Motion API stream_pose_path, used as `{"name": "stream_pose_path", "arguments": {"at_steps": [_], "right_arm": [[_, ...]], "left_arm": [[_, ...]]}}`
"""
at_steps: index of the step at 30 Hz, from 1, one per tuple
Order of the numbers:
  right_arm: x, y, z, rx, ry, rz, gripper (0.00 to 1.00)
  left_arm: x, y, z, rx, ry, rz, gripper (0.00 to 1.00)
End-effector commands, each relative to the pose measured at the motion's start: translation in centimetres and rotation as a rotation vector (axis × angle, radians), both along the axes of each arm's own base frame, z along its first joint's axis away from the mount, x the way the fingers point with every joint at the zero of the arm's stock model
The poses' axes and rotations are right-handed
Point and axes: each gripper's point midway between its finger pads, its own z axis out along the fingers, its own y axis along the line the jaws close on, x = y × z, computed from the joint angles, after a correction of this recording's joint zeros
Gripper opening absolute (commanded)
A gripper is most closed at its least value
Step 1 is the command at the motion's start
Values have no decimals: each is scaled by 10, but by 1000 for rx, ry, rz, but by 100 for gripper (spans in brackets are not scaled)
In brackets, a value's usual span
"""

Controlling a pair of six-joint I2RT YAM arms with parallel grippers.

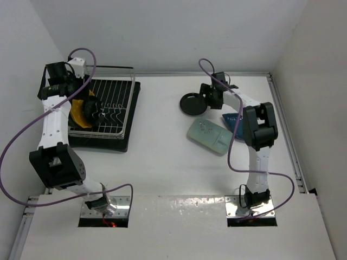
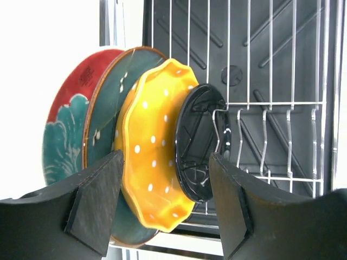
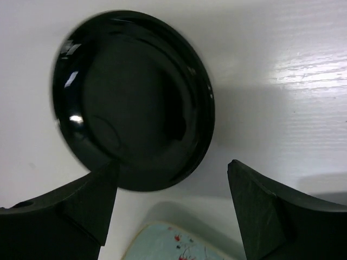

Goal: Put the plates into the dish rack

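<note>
The wire dish rack stands at the back left on a black mat. Upright in it are a red and teal plate, a dark teal plate, a yellow dotted plate and a small black plate. My left gripper is open around the yellow and black plates, touching neither. A black plate lies flat on the table. My right gripper hovers open at its right edge. A pale blue rectangular plate lies nearby.
A dark blue plate lies partly under the right arm. The enclosure's white walls stand close behind the rack and along both sides. Purple cables loop from both arms.
</note>
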Motion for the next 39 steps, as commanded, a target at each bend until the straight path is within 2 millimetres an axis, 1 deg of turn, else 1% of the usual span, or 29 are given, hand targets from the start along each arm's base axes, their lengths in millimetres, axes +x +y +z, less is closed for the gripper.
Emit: {"name": "stream_pose_path", "arguments": {"at_steps": [1, 3, 5, 7, 8, 10, 11, 12, 13, 14, 15, 17, 18, 19, 20, 21, 22, 23, 24, 25, 26, 27, 28, 30, 31, 32, 33, 36, 39], "right_arm": [[7, 0, -21, 7, 73, -33, 79], [7, 3, -42, 24, 112, -32, 74], [12, 7, -46, 61, 98, -31, 65], [9, 11, -54, 107, 100, -29, 53], [14, 14, -51, 144, 69, -34, 42], [15, 14, -52, 182, 63, -56, 28], [18, 17, -52, 202, 54, -54, 11], [19, 19, -52, 210, 50, -51, 3], [23, 21, -47, 227, 39, -39, 0], [24, 27, -42, 249, 32, -17, 0], [27, 32, -35, 268, 5, -1, 0], [23, 45, -25, 317, -25, 58, 0], [27, 51, -4, 337, -79, 75, 0], [24, 60, 1, 362, -99, 109, 0], [13, 64, -6, 366, -82, 120, 0], [15, 71, 7, 387, -135, 148, 0], [8, 74, 27, 410, -165, 173, 0], [-3, 81, 24, 420, -156, 189, 0], [-3, 85, 44, 447, -206, 201, 0], [-8, 94, 66, 486, -249, 244, 0], [-25, 101, 57, 495, -221, 265, 0], [-28, 107, 76, 518, -269, 295, 0], [-36, 116, 96, 550, -305, 344, 0], [-62, 135, 105, 580, -309, 428, 0], [-76, 147, 123, 609, -346, 486, 0], [-83, 153, 128, 621, -354, 511, 0], [-99, 167, 129, 639, -342, 558, 0], [-126, 188, 150, 684, -368, 658, 0], [-139, 197, 169, 725, -403, 689, 0]], "left_arm": [[-8, -15, 30, 2, -35, -47, 68], [-10, -27, 29, -11, -14, -77, 70], [-11, -35, 30, -11, -6, -105, 70], [-11, -44, 29, -3, 6, -137, 70], [-11, -52, 27, -4, 15, -166, 71], [-12, -59, 25, -11, 23, -186, 71], [-13, -59, 24, -5, 32, -192, 71], [-10, -70, 20, -6, 40, -230, 71], [-10, -74, 22, -6, 40, -240, 71], [-10, -76, 23, -8, 38, -258, 71], [-11, -91, 21, -26, 44, -304, 71], [-12, -104, 20, -44, 48, -355, 72], [-13, -117, 12, -60, 70, -401, 72], [-13, -123, 12, -67, 69, -421, 72], [-13, -127, 12, -67, 70, -430, 72], [-15, -133, 11, -68, 76, -455, 72], [-15, -137, 11, -68, 77, -464, 72], [-14, -144, 8, -77, 84, -487, 72], [-15, -144, 4, -80, 93, -487, 72], [-17, -156, 5, -98, 89, -525, 72], [-19, -166, 1, -113, 99, -556, 72], [-19, -170, -3, -138, 107, -567, 74], [-24, -189, -6, -174, 115, -632, 80], [-31, -208, -13, -223, 140, -695, 83], [-38, -224, -15, -268, 146, -758, 86], [-40, -229, -21, -295, 164, -775, 86], [-43, -238, -20, -311, 164, -808, 86], [-45, -254, -32, -391, 210, -837, 88], [-46, -263, -30, -452, 217, -872, 88]]}}
